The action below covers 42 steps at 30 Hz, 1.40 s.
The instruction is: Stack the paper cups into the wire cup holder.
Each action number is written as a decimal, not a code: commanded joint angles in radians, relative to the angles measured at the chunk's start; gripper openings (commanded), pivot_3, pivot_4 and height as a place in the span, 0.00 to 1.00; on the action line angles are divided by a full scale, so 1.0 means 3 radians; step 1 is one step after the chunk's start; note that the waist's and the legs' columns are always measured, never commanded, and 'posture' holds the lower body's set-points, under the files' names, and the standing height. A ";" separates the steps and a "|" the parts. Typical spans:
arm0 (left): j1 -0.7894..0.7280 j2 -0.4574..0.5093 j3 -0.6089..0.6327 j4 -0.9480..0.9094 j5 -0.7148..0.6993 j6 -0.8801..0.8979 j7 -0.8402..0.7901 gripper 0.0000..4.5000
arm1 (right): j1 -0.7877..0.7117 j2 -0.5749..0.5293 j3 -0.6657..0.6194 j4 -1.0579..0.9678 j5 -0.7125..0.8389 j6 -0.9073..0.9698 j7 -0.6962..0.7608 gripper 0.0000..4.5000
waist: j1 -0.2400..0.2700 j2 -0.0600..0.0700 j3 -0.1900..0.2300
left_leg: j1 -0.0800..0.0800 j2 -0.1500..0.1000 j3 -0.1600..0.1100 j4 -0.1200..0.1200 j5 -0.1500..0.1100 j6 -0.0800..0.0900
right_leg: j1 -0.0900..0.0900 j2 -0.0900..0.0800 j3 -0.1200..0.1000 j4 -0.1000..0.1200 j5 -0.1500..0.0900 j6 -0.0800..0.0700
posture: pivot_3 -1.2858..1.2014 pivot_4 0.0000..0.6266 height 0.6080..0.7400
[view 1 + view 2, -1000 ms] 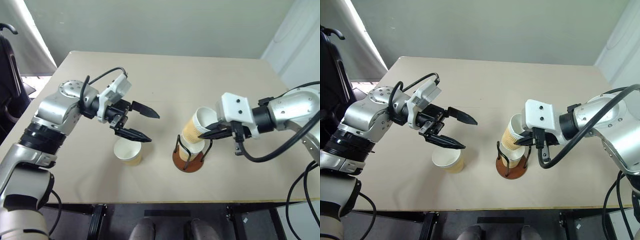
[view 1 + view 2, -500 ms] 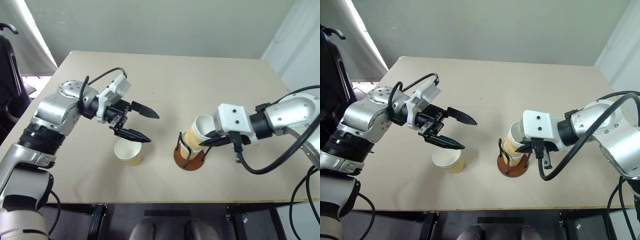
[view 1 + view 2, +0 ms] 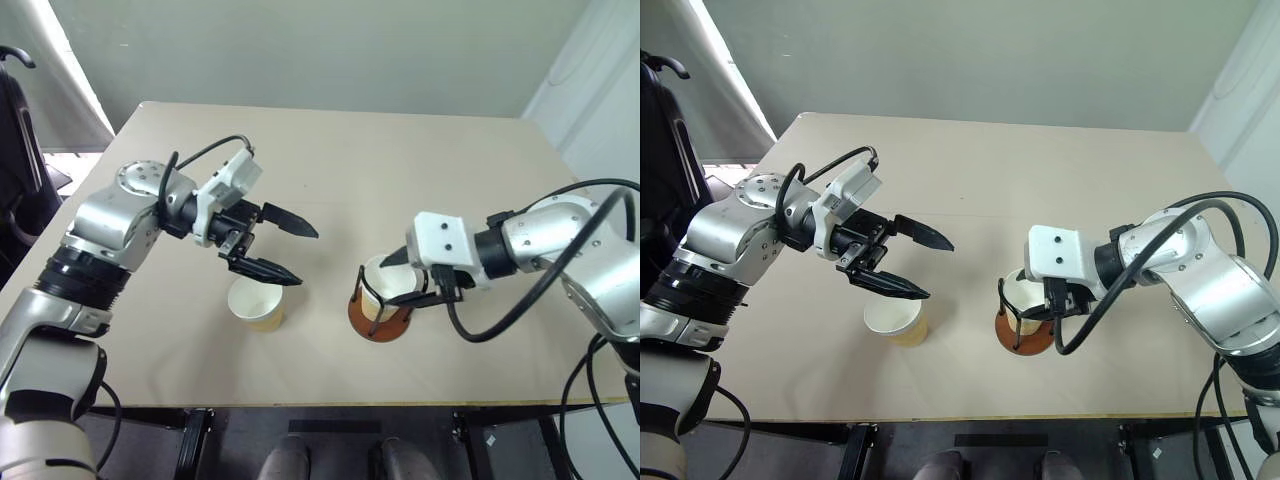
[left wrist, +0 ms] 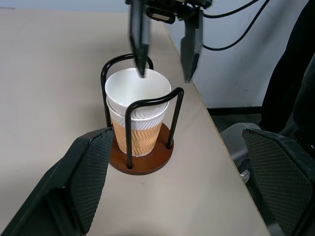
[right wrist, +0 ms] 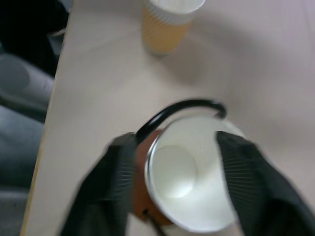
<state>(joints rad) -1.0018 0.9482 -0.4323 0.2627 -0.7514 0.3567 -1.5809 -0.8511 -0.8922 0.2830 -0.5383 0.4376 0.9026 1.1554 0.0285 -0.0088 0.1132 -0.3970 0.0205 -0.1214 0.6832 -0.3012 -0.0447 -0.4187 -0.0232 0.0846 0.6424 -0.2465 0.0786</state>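
Two paper cups (image 4: 134, 115) sit nested one inside the other, upright within the wire cup holder (image 4: 140, 152), whose reddish-brown base rests on the table (image 3: 400, 160) near its front edge, toward the right side. The black wire loops rise around the nested pair, and the upper cup's white rim stands about level with the tops of the loops.

The right gripper (image 4: 165, 37) hangs just above the holder with its two black fingers spread apart, one over the cup's mouth and one outside the rim toward the table's near edge; neither finger is seen pressing the cup wall.

A third paper cup (image 3: 256, 302) stands upright and alone on the table near the front edge, left of the holder and well apart from it.

The left gripper (image 3: 285, 245) hovers above that lone cup, a little behind it, pointing toward the holder with its fingers spread wide and nothing between them
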 commanded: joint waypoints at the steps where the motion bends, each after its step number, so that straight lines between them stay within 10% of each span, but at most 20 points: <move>1: -0.0004 0.0064 0.0131 -0.0113 0.0004 -0.0004 -0.0112 1.00 | -0.0191 0.0080 -0.0438 0.0042 0.0310 0.0298 -0.0132 0.68 | 0.0003 0.0000 0.0000 | 0.0000 0.0000 0.0000 0.0000 0.0000 0.0000 | 0.0000 0.0000 0.0000 0.0000 0.0000 0.0000 | 0.52 0.24 1.00; 15: 0.0431 0.0834 0.0226 -0.0500 0.0094 -0.0345 -0.0112 1.00 | -0.0176 0.0205 -0.1458 0.0255 0.1301 0.1047 -0.0613 0.68 | -0.0005 0.0000 0.0000 | 0.0000 0.0001 -0.0003 -0.0010 0.0004 -0.0006 | -0.0006 0.0003 -0.0001 -0.0001 -0.0005 -0.0009 | 0.52 0.24 1.00; 42: 0.0780 0.1286 0.0105 -0.0764 0.0144 -0.0614 -0.0112 1.00 | 0.0589 -0.0681 -0.1665 0.0610 0.1312 0.0498 -0.0380 0.68 | -0.0028 0.0001 0.0000 | 0.0000 0.0005 -0.0003 -0.0018 0.0005 -0.0009 | -0.0013 0.0002 -0.0001 0.0010 -0.0009 -0.0018 | 0.52 0.24 1.00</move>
<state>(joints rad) -0.7683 1.3075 -0.4026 0.0685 -0.7039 0.1961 -1.5809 -0.6664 -1.0845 -0.1767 -0.3427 0.8209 1.0688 1.0472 0.0202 -0.0086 0.1132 -0.3970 0.0218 -0.1223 0.6777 -0.2998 -0.0475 -0.4225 -0.0224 0.0842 0.6453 -0.2492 0.0732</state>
